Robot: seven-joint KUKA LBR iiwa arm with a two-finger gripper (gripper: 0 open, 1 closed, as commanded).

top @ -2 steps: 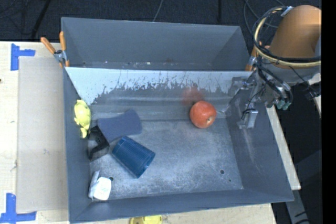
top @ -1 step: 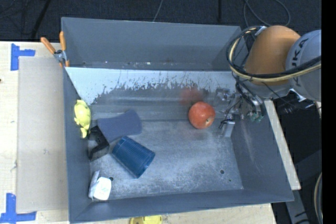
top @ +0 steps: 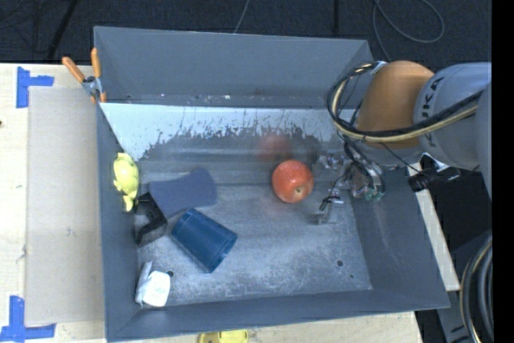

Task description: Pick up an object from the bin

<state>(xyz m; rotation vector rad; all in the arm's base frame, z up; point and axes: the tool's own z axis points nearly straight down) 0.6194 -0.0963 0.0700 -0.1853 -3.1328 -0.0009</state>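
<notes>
The gripper [top: 331, 190] hangs low over the bin floor at the right side, reaching in from under the arm's orange cover [top: 393, 96], which is ringed by looped cables [top: 345, 120]; its metal parts are a tangle from this angle, and whether it is open or closed cannot be told; nothing is seen held in it. Just to its left, right of the middle of the floor and toward the back wall, lies a red apple [top: 291, 181], round with a paler patch on its near side; it is close beside the gripper, though whether the two touch is not clear. Well apart from these, on the left half of the floor, a blue cup [top: 204, 239] lies on its side; just behind it rests a flat dark blue piece [top: 183, 191], and beside the cup's left end sits a small black object [top: 148, 222] of unclear kind. Farther left still, against the left wall, a yellow toy figure [top: 124, 179] stands near the blue piece, and a white crumpled thing [top: 155, 287] lies in the near left corner. The grey bin [top: 241, 68] has speckled wear along the foot of its back wall.
</notes>
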